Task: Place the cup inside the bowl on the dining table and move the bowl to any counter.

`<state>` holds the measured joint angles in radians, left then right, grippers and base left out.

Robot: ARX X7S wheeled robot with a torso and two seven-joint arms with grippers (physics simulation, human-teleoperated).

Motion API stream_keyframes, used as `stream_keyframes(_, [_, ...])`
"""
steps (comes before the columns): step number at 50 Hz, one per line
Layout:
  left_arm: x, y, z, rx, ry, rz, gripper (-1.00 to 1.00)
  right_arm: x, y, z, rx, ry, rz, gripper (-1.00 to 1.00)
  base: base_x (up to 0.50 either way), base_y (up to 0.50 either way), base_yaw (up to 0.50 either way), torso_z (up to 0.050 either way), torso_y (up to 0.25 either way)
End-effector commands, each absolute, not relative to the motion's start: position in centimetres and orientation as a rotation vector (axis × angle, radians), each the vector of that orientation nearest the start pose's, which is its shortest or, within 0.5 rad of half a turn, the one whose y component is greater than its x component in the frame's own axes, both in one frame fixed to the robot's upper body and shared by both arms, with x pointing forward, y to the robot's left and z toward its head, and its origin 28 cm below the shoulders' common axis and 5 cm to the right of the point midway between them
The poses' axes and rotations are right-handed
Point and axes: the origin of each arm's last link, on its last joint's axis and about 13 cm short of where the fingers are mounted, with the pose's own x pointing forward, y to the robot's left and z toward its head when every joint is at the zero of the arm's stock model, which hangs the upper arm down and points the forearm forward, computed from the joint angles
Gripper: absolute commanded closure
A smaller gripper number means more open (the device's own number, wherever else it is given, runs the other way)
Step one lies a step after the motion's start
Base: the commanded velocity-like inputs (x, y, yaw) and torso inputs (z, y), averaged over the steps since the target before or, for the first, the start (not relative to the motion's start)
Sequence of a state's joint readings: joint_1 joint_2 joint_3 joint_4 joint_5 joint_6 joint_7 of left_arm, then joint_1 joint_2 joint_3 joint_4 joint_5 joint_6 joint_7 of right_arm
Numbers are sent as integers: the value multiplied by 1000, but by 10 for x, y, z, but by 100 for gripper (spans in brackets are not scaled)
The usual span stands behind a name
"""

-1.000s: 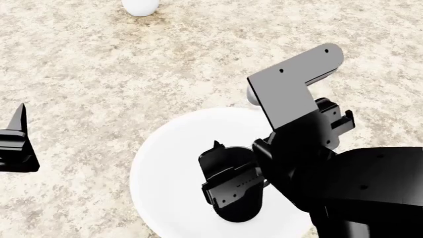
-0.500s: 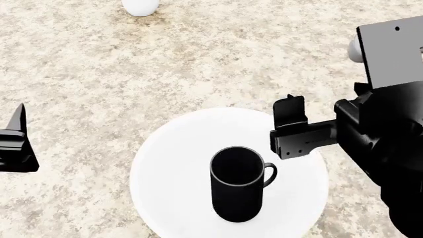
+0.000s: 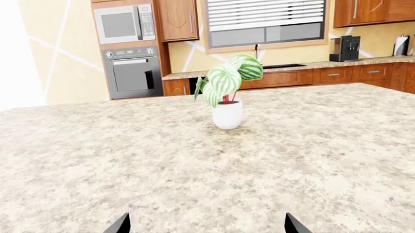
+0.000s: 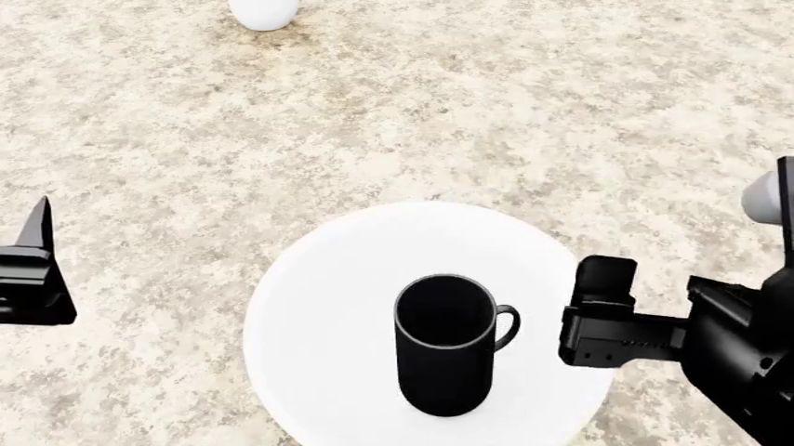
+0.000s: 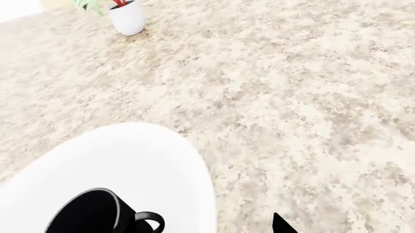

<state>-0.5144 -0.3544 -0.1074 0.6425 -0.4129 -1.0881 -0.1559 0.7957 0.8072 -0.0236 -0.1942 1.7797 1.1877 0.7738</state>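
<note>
The black cup [image 4: 443,346] stands upright inside the white bowl [image 4: 316,316] on the pale speckled dining table [image 4: 174,149], its handle toward my right gripper. My right gripper [image 4: 604,311] is open and empty, beside the bowl's right rim and apart from the cup. In the right wrist view the cup [image 5: 91,216] and the bowl [image 5: 129,160] show near the bottom, with one fingertip [image 5: 280,224] over bare table. My left gripper [image 4: 32,269] is open and empty, well left of the bowl; its two tips [image 3: 123,224] stand wide apart over the table.
A small plant in a white pot [image 3: 227,112] stands on the table beyond the bowl; it shows in the head view as a white rounded object [image 4: 263,11]. A kitchen counter [image 3: 311,64] with wooden cabinets, an oven and a window lies far behind the table.
My right gripper has let go of the cup and drawn back right, off the bowl. The cup stays upright in the bowl. The left arm has not moved.
</note>
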Motion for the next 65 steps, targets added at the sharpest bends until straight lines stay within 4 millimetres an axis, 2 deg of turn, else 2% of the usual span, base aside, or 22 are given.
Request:
stream_keyframes(1, [244,266,198,78,-71,44,-100,237,-198,235,364,493,188,-100,0,0,0,0,0])
stream_keyframes(17, [244,266,200,77,-74,48,-100,240,-199,217,392,548,168,-100,0,0,0,0,0])
stream_keyframes(27, [244,266,202,78,-76,45,-100,247,-198,216,421,549,193,-100,0,0,0,0,0])
stream_keyframes(41, [244,265,200,79,-73,47,-100,255,-196,197,459,586,199,-100,0,0,0,0,0])
stream_keyframes(65, [243,266,199,75,-70,46,-100,264,-188,187,464,622,250,-100,0,0,0,0,0])
